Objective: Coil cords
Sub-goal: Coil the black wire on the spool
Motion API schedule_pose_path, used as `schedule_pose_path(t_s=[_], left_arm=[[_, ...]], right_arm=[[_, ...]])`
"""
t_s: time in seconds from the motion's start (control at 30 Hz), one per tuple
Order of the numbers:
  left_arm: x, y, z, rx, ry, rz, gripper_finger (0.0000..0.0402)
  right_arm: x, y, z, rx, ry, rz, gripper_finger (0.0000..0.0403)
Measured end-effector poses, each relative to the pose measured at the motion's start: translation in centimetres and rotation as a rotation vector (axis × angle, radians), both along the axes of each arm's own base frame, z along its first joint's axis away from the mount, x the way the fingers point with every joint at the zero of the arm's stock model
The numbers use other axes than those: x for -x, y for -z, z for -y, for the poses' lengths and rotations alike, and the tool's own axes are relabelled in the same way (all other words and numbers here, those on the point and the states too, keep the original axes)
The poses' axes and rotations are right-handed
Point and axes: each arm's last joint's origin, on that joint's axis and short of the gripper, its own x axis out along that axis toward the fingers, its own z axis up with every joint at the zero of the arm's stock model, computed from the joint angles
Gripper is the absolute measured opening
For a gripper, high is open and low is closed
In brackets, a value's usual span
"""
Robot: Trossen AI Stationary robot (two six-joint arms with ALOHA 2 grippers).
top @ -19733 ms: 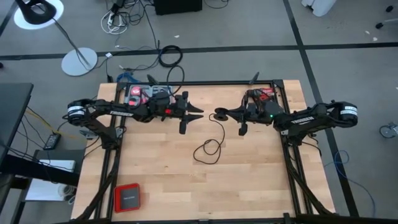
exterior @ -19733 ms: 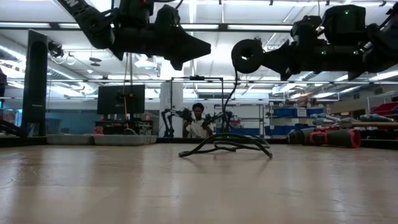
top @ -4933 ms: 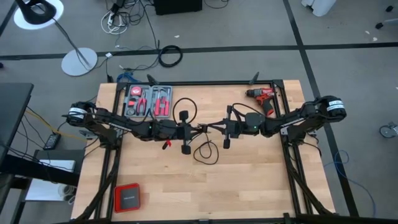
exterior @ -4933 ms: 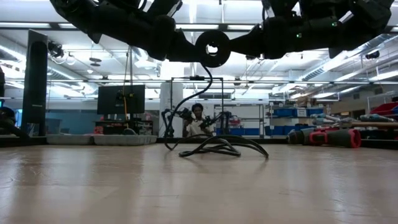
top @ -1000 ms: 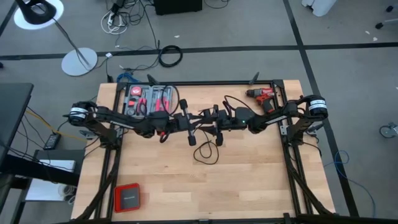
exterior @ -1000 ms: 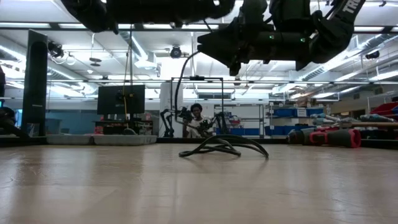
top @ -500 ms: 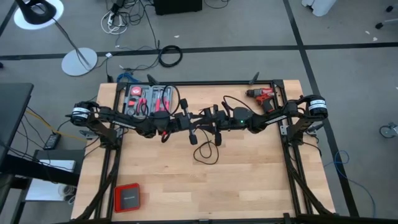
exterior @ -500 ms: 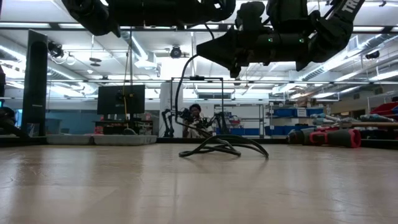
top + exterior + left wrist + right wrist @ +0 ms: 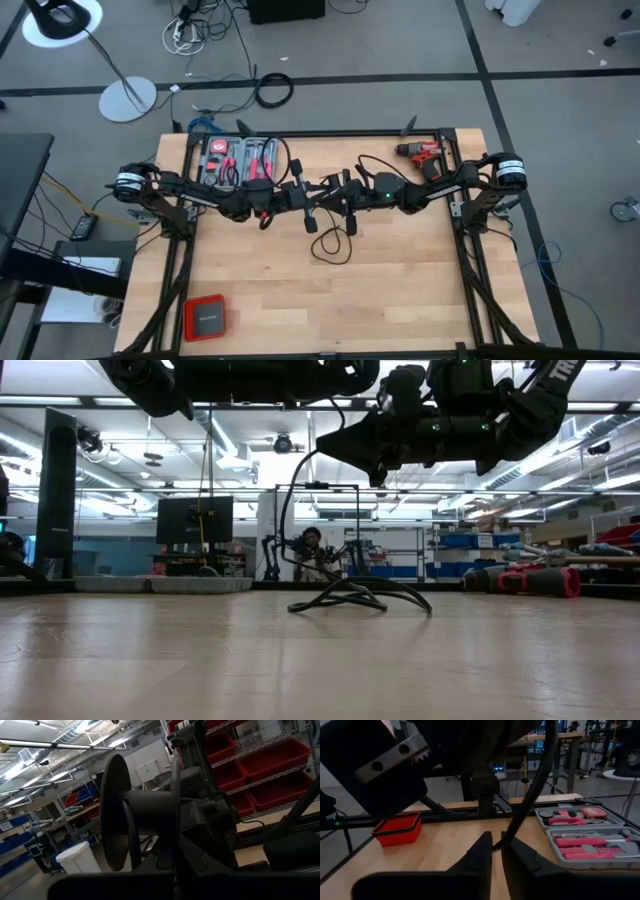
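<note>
Cord (image 9: 350, 597) lies partly as a loose heap on the tabletop (image 9: 400, 290), a little right of centre and nearer the back edge than the front. One strand rises from the heap to where the two arms meet above it. The left end effector (image 9: 316, 190) is closed, and it appears to be holding the black spool (image 9: 112, 815) by the rim of one flange. The right end effector (image 9: 496, 837) has its fingers narrowed to a slit, with the strand passing between them.

To do this step well, I judge the right grip should be only firm enough to guide the cord and let it slide. It should feed the strand squarely between the spool's flanges while the spool hand keeps its axis level. Steady, light tension matters. Too much would drag the heap or pull the strand off the flange, and too little would leave sloppy turns.

Room is tight where the wrists nearly touch, so sweeps should be small. The open wood toward the front edge is the free side, and only the red box (image 9: 205, 318) sits there, at the front-left corner. Along the back edge lie the tool case (image 9: 240, 160) on the left and the red drill (image 9: 425, 152) on the right, both close enough to snag a swinging loop.
</note>
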Motion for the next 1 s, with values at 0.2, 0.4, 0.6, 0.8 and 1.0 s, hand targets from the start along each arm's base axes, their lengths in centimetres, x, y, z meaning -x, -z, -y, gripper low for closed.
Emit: schedule_pose_path(t_s=[0.2,0.4,0.6,0.8,1.0], left_arm=[[0.1,0.0,0.0,-0.001,0.000,-0.018,0.0000],[1.2,-0.3,0.0,0.035,0.002,-0.155,0.0000],[3.0,-0.9,-0.4,0.141,-0.005,-0.279,0.0000],[3.6,-0.1,-0.3,0.239,0.046,-0.385,0.0000],[3.6,0.1,-1.0,0.386,0.148,-0.392,0.0000]], right_arm=[[0.1,0.4,0.6,0.004,0.012,-0.056,0.0009],[1.3,-0.3,1.4,0.038,0.037,-0.163,0.0006],[2.8,-1.3,1.3,0.091,0.024,-0.272,0.0004],[3.9,-2.0,0.8,0.134,-0.038,-0.325,0.0004],[4.7,-2.8,0.6,0.278,-0.101,-0.312,0.0005]])
